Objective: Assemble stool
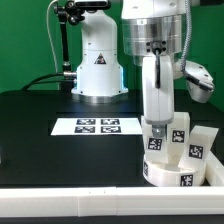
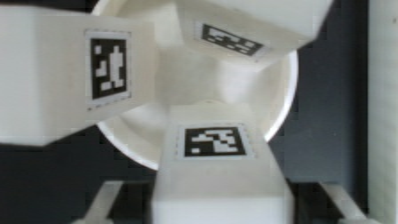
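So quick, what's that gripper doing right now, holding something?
Gripper: closed on a white stool leg, held upright over the round seat.

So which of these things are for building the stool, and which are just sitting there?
For the stool:
- round seat
- leg held in the gripper, standing on the seat
- other legs, also on the seat

Just there:
- marker board, flat on the black table
- white robot base behind
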Controlling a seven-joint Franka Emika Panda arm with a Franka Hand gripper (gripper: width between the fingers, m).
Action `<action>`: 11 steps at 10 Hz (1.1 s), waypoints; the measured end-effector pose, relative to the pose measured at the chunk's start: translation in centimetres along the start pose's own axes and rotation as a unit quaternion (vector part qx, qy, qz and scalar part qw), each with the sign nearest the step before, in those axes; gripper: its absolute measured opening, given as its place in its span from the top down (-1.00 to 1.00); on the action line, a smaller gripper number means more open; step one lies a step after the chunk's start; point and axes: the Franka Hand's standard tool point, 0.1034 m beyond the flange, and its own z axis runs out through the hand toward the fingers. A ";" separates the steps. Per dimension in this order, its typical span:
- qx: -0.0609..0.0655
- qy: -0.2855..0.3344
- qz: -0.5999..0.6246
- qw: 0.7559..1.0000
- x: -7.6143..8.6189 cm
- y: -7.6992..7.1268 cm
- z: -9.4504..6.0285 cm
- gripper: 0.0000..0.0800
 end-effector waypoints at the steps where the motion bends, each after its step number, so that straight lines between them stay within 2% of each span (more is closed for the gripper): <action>1: 0.004 0.001 0.051 0.999 0.0 -0.1 0.0 0.15; 5: 0.008 -0.015 0.140 0.990 0.0 -0.2 -0.2 0.15; 6: 0.005 -0.021 0.153 0.988 0.1 -0.2 -0.1 0.15; 10: 0.005 -0.028 0.149 0.988 0.2 -0.4 -0.1 0.15; 11: 0.005 -0.028 0.144 0.989 0.2 -0.3 -0.1 -0.07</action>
